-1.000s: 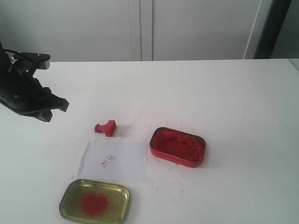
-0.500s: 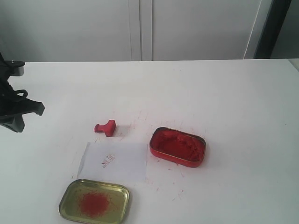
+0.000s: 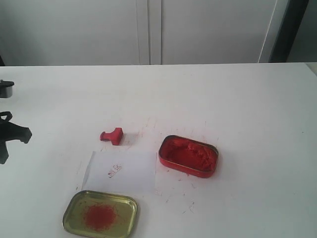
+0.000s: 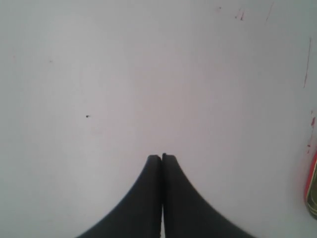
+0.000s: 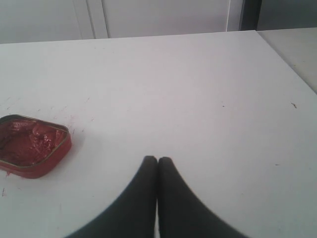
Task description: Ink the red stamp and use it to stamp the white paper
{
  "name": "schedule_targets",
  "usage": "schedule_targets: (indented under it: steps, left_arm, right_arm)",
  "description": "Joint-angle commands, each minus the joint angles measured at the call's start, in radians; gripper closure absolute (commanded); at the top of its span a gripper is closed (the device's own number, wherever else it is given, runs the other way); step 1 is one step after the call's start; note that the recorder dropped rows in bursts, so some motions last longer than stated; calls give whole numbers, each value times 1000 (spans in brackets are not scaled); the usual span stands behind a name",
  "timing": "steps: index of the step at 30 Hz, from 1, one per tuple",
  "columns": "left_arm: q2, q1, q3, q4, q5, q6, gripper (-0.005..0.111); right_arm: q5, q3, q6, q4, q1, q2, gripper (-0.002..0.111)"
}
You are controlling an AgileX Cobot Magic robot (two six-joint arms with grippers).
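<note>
The left pincer and right pincer were both clenched, gripping nothing. The stamp lay well apart from the left pincer, with the paper near the stamp.

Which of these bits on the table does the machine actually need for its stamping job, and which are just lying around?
Needed for the job:
- red stamp, lying on its side
- white paper, already bearing a small red mark
- red tin, open, full of red paste for inking

Just lying about:
- gold lid, with a red smear inside, next to the paper
</note>
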State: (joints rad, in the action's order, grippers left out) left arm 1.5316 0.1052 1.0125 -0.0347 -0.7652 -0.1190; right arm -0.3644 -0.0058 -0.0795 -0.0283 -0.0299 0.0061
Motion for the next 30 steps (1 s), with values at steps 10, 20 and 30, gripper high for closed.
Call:
schedule_targets:
  steps: [10, 20, 30]
  left_arm:
    - [-279, -3, -174, 10, -8, 2, 107]
    - [-441, -1, -215, 35, -17, 7, 107]
    - [-634, -1, -215, 35, -17, 44, 107]
  right_arm:
    - [14, 6, -4, -1, 2, -6, 108]
    - [14, 6, -4, -1, 2, -6, 108]
    - [14, 6, -4, -1, 2, -6, 108]
